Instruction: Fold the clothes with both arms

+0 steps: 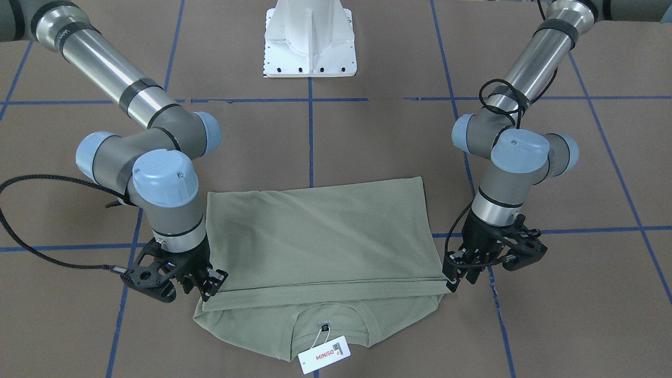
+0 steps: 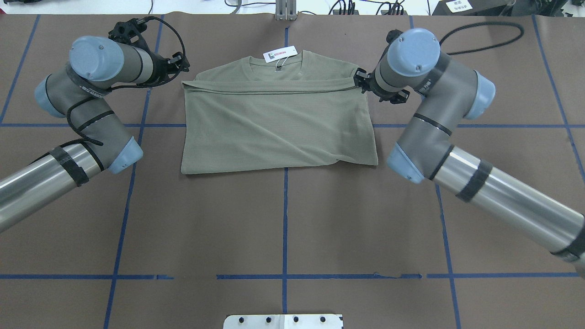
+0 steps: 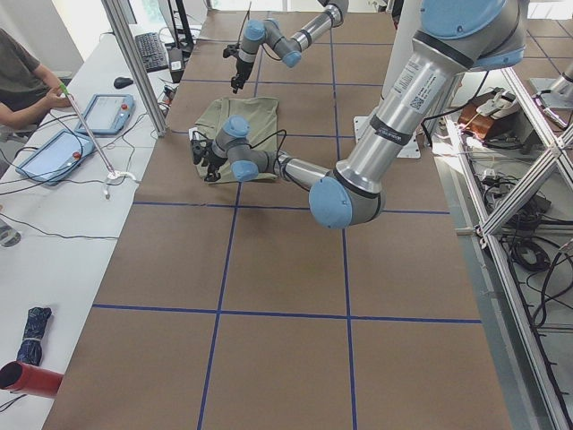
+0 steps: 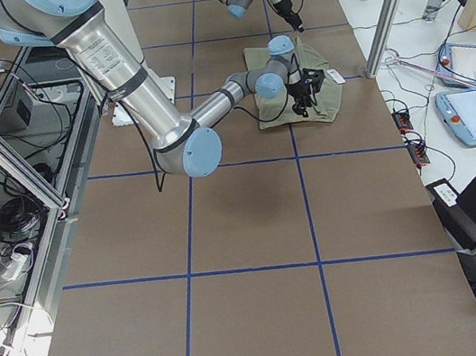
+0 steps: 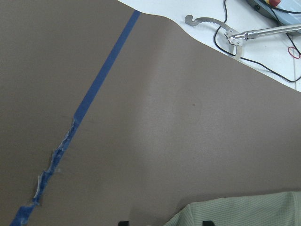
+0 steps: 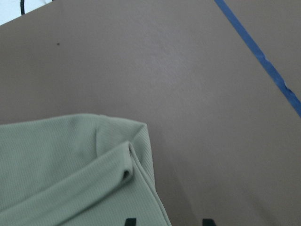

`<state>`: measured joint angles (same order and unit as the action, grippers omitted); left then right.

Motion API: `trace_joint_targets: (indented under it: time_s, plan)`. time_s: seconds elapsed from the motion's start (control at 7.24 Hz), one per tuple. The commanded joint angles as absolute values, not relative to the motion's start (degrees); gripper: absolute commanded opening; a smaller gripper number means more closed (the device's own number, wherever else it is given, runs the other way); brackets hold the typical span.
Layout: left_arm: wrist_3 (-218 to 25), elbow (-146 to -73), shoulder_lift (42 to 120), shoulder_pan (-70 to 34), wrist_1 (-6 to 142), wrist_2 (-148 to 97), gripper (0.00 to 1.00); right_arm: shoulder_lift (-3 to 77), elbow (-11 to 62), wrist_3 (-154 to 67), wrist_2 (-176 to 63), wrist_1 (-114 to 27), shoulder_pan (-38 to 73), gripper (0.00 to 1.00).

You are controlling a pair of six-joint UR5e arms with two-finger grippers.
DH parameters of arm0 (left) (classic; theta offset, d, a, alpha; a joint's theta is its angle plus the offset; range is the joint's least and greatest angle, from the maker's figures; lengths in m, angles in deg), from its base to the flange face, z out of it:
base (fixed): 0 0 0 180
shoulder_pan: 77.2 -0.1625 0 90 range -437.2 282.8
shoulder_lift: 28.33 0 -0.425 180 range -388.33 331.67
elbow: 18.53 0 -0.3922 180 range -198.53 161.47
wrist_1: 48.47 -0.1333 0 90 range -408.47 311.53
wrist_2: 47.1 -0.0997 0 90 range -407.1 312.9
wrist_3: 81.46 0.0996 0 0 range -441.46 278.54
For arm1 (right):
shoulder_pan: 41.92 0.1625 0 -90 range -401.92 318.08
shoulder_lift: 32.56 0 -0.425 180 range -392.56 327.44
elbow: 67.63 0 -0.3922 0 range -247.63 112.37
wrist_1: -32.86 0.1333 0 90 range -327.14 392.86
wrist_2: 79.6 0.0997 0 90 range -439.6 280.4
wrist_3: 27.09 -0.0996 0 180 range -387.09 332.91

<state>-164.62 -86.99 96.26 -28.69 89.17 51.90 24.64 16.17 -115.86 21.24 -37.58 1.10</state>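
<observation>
The sage-green shirt (image 1: 315,236) lies flat on the brown table, its lower half folded up so the hem edge sits just short of the ribbed collar (image 1: 325,320). The white MINISO hang tag (image 1: 324,354) lies beside the collar. My left gripper (image 1: 452,278) is low at one end of the folded edge, also seen from overhead (image 2: 183,68). My right gripper (image 1: 212,286) is at the other end, also seen from overhead (image 2: 358,82). In the wrist views the fingertips stand apart at the bottom edge and the shirt corner (image 6: 61,169) lies loose; both look open.
The white pedestal base (image 1: 310,42) stands at the robot's side of the table. Blue tape lines (image 2: 284,219) grid the brown surface. A black cable (image 2: 484,32) loops at the far right. A person (image 3: 18,72) and tablets are at a side table past the far edge.
</observation>
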Motion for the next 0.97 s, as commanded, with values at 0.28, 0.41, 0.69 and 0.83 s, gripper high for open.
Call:
trace_joint_targets:
  time_s: [0.28,0.41,0.69,0.83]
  plan:
    - [-164.43,-87.08,96.03,-28.68,89.43,51.96,0.67,38.71,30.45,-136.49,17.54,-33.95,-9.12,0.69]
    - [-164.43,-87.08,96.03,-28.68,89.43,51.96,0.67,38.89,30.54,-136.60,17.43,-33.67,-9.22,0.70]
    - [-164.34,-87.08,96.03,-28.68,89.34,51.96,0.67,38.55,30.11,-136.51,15.86,-33.67,-10.10,0.71]
    - [-164.34,-87.08,96.03,-28.68,89.25,51.87,0.67,38.11,29.67,-136.51,15.76,-33.67,-10.54,0.71]
